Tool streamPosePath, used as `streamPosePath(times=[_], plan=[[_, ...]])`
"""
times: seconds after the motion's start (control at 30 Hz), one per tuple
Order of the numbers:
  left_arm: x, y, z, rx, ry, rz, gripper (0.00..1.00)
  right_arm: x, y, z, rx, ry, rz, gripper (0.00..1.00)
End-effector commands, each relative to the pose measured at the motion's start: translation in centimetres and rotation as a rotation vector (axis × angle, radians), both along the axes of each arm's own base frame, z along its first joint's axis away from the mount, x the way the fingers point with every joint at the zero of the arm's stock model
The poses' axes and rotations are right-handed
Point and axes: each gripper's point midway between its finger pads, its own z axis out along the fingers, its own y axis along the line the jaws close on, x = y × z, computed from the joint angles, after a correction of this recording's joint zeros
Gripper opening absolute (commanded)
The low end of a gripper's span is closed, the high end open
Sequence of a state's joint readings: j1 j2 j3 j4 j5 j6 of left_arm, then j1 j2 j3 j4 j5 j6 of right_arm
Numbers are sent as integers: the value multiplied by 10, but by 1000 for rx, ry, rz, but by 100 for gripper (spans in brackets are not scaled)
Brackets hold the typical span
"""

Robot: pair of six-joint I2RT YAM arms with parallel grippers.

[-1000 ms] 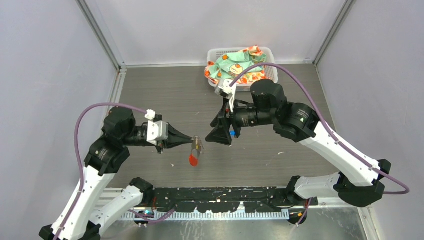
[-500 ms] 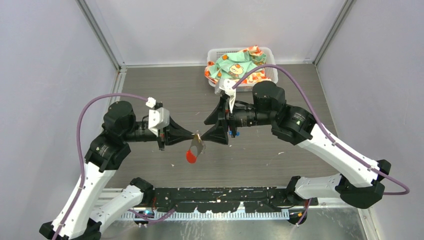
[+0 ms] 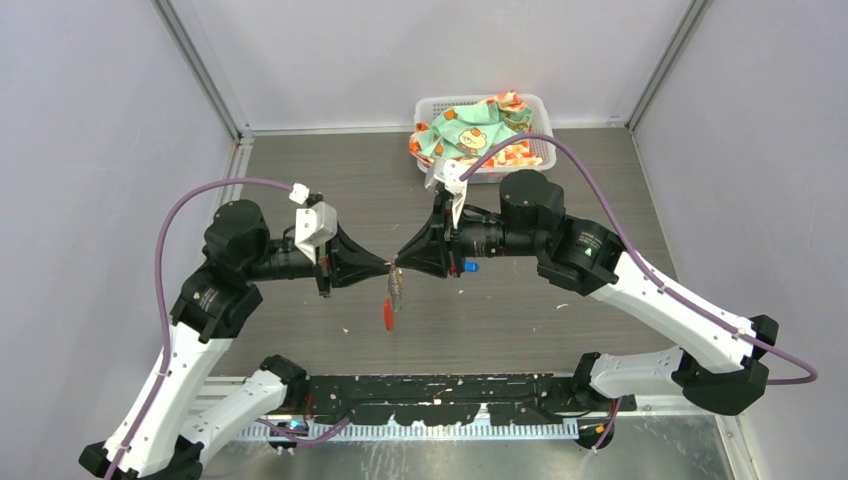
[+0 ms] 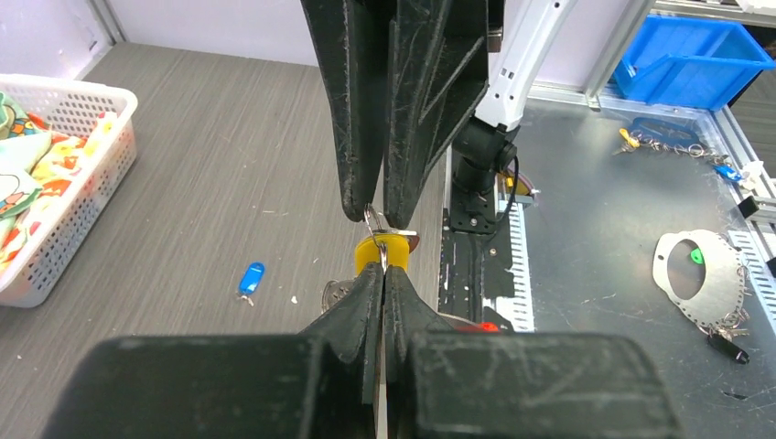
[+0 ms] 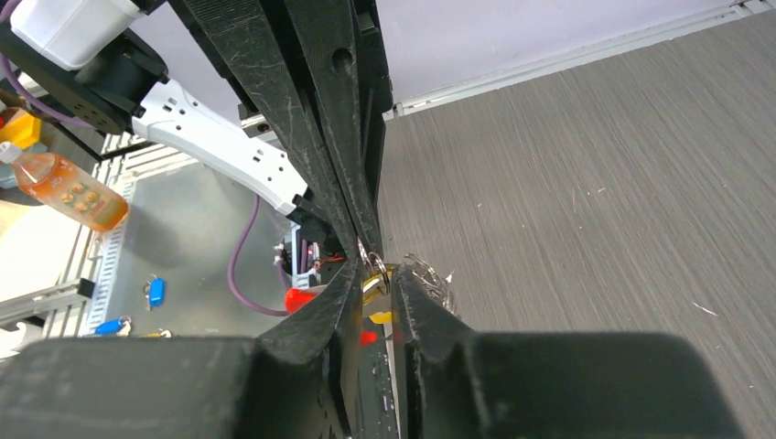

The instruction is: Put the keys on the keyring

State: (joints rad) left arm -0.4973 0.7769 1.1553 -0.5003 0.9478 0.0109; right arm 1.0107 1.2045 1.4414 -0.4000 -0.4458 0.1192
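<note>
above the table (image 3: pixel 300 170), left gripper (image 3: pixel 388 267) clamps the keyring (image 3: pixel 388 316); right gripper (image 3: pixel 400 262): hold unclear.

No readable text, label, brand, number or sign appears in any view. The cloth (image 3: pixel 468 128) in the basket (image 3: pixel 543 103) carries cartoon figures only. The blue key tag (image 4: pixel 250 277) near the basket is too small to resolve.

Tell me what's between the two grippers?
The keyring and a yellow-tagged key sit between the left gripper and right gripper, clearest in the left wrist view.
</note>
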Motion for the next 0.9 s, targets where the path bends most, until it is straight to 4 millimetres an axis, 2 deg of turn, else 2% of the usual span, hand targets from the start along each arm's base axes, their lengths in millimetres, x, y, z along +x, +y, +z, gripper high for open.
streamPosePath(times=[0.0, 0.2, 0.27, 0.67, 0.77, 0.83, 0.87], plan=[[-8, 2, 23, -46, -109, -30, 0, -1, 0, 23, 70, -15, -9, 19], [-9, 3, 24, -43, -140, -33, 0, -5, -2, 15, 37, 18, 9, 4], [-10, 4, 24, -41, -155, -34, 0, -7, -4, 15, 36, 19, 12, 1], [-13, 5, 34, -59, -197, -42, 0, -12, -10, -2, -29, 62, 15, 1], [-15, 4, 36, -64, -196, -52, 0, -13, -9, -3, -32, 71, 20, 7], [-16, 4, 38, -69, -194, -60, 0, -12, -8, -3, -35, 74, 19, 16], [-16, 3, 39, -72, -194, -64, 0, -13, -8, -3, -38, 75, 20, 17]])
